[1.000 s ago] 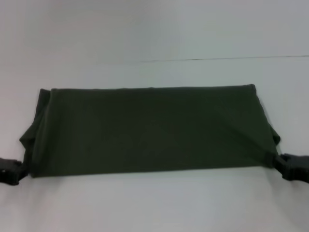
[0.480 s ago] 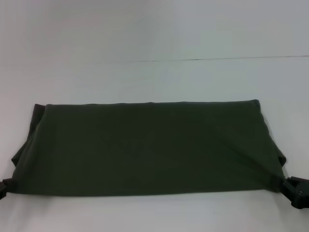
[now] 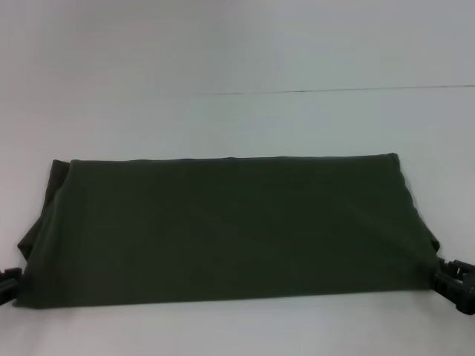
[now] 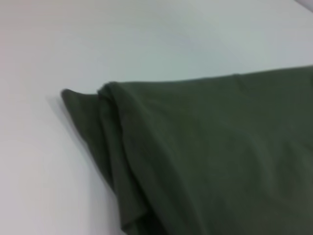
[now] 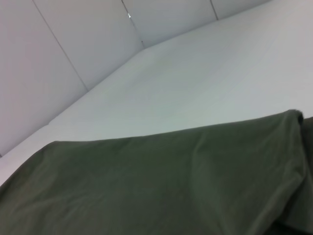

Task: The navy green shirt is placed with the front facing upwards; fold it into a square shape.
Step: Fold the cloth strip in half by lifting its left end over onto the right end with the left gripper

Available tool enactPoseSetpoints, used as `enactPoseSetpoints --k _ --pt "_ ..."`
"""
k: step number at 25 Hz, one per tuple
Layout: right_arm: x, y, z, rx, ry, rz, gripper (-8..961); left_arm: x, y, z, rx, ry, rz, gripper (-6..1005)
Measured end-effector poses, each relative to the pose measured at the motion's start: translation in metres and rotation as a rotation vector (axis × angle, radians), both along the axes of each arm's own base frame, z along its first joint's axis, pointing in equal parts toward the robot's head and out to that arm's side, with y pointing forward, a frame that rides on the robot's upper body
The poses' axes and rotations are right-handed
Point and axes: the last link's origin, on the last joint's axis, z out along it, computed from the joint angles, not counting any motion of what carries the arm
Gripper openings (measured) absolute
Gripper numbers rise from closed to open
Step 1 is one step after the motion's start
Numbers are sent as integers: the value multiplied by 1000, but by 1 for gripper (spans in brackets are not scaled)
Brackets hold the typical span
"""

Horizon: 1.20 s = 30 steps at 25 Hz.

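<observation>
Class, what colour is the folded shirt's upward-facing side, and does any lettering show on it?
Plain dark olive green shirt, no lettering visible; clearest in the head view.

The head camera looks forward and down over the whole shirt (image 3: 226,230); both wrist cameras sit low and close at its opposite ends, sharing that cloth.

Only bits of the robot show, both at the frame edges. Left gripper (image 3: 7,284): small black blocky piece, matte, hard-edged. Right gripper (image 3: 456,285): more visible, black plastic-looking body w/ stepped, angular housing, faint lighter glints on top edges. No cables, screws or markings that I can make out.
</observation>
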Motion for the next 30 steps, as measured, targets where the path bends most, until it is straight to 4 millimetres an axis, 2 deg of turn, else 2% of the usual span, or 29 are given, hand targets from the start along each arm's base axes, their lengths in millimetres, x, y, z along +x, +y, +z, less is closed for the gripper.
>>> enactPoseSetpoints --k 6,9,13,16,21,23,26,30 --pt "6 1 13 58 -11 -24 387 -2 2 7 47 -15 24 174" --pt "12 2 25 105 -13 -48 577 -1 5 11 86 -32 20 313" --pt "13 3 33 151 -8 -50 653 2 13 21 202 -87 24 492" --pt "4 9 36 169 0 14 709 9 18 27 273 -152 8 620" --pt "-21 23 25 105 15 138 804 20 30 15 287 -246 -19 613" --pt "-28 27 15 57 8 170 805 22 33 6 265 -276 -15 614" --pt "-31 28 2 -7 -13 180 802 23 34 -6 239 -311 -4 618" --pt "-28 26 -8 -38 -25 156 797 22 35 -13 236 -325 11 618"
